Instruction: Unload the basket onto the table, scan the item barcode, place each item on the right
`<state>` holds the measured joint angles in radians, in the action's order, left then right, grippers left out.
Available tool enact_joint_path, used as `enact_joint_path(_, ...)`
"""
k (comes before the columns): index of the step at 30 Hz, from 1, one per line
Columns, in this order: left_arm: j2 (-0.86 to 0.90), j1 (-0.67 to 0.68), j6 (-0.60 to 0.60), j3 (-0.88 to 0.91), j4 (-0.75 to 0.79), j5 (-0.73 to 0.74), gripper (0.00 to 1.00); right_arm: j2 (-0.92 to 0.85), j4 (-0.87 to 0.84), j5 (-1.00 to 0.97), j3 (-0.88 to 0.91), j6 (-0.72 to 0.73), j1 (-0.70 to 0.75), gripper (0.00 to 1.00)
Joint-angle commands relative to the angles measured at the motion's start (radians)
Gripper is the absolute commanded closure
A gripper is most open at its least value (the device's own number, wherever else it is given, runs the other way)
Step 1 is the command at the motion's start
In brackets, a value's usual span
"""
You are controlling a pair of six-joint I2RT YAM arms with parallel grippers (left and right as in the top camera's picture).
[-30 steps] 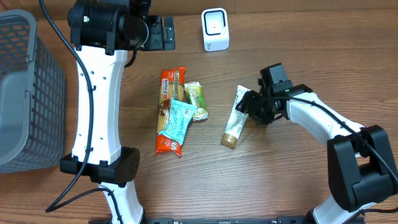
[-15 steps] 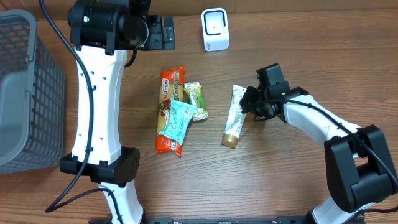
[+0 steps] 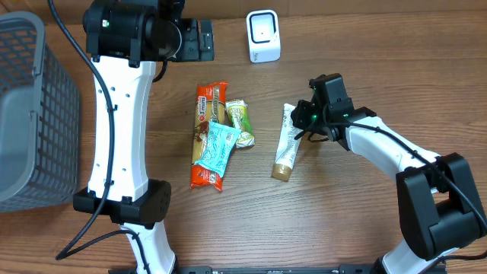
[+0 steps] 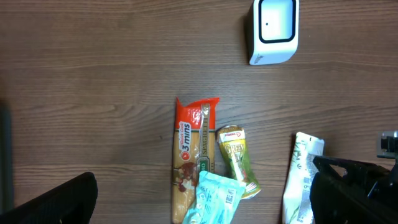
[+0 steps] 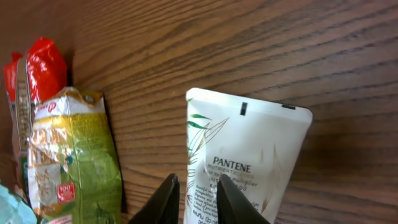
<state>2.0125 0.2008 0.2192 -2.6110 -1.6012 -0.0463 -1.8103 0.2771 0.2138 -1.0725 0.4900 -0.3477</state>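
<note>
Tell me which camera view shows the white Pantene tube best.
The overhead view: the whole tube is seen, from flat end to gold cap. The right wrist view shows only its flat end and label, very close. The left wrist view shows part of it at the lower edge.

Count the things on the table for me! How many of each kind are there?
Snack packets: 3 (red, green, light blue)
White tube: 1
White scanner: 1
Grey basket: 1
Total: 6
</note>
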Motion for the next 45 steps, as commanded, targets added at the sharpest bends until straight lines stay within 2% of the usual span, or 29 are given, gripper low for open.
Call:
enact_joint_path(1, 0.011, -0.006, -0.085, -0.001, 0.002, -0.027, 0.00, 0.000, -0.023, 0.062, 0.006, -0.117, -0.008, 0.78)
enact_joint_path(3, 0.011, -0.006, -0.185, -0.001, 0.001, -0.126, 0.00, 0.000, -0.037, 0.084, 0.006, -0.148, -0.015, 0.76)
enact_joint_path(4, 0.011, -0.006, -0.288, -0.002, -0.007, -0.259, 0.00, -0.010, -0.050, 0.084, 0.006, -0.163, -0.023, 0.76)
enact_joint_path(8, 0.011, -0.006, -0.400, -0.002, -0.015, -0.462, 0.00, -0.064, -0.087, 0.137, 0.004, -0.211, -0.040, 0.76)
enact_joint_path(15, 0.011, -0.006, -0.399, -0.001, -0.015, -0.451, 0.00, -0.140, -0.050, 0.142, -0.056, -0.230, -0.046, 0.75)
enact_joint_path(19, 0.011, -0.006, -0.399, -0.001, -0.015, -0.451, 0.01, -0.148, -0.014, 0.000, -0.084, -0.190, -0.045, 0.76)
enact_joint_path(24, 0.011, -0.006, -0.399, -0.002, -0.015, -0.451, 0.00, -0.148, 0.178, -0.339, -0.167, -0.115, -0.015, 0.73)
enact_joint_path(28, 0.011, -0.006, -0.399, -0.001, -0.015, -0.451, 0.00, -0.148, 0.395, -0.399, -0.213, -0.114, 0.043, 0.69)
enact_joint_path(31, 0.011, -0.006, -0.399, -0.001, -0.015, -0.451, 0.00, -0.148, 0.560, -0.319, -0.235, -0.116, 0.087, 0.63)
enact_joint_path(33, 0.011, -0.006, -0.399, -0.001, -0.015, -0.451, 0.00, -0.148, 0.661, -0.227, -0.245, -0.142, 0.109, 0.53)
enact_joint_path(34, 0.011, -0.006, -0.399, -0.001, -0.015, -0.451, 0.00, -0.148, 0.708, -0.164, -0.245, -0.180, 0.118, 0.46)
enact_joint_path(38, 0.011, -0.006, -0.399, -0.001, -0.015, -0.451, 0.00, -0.148, 0.848, 0.007, -0.241, -0.343, 0.130, 0.32)
enact_joint_path(41, 0.011, -0.006, -0.399, -0.002, -0.015, -0.451, 0.00, -0.148, 0.910, 0.098, -0.241, -0.477, 0.121, 0.22)
enact_joint_path(45, 0.011, -0.006, -0.399, -0.001, -0.015, -0.451, 0.01, -0.148, 0.906, 0.175, -0.236, -0.609, 0.090, 0.12)
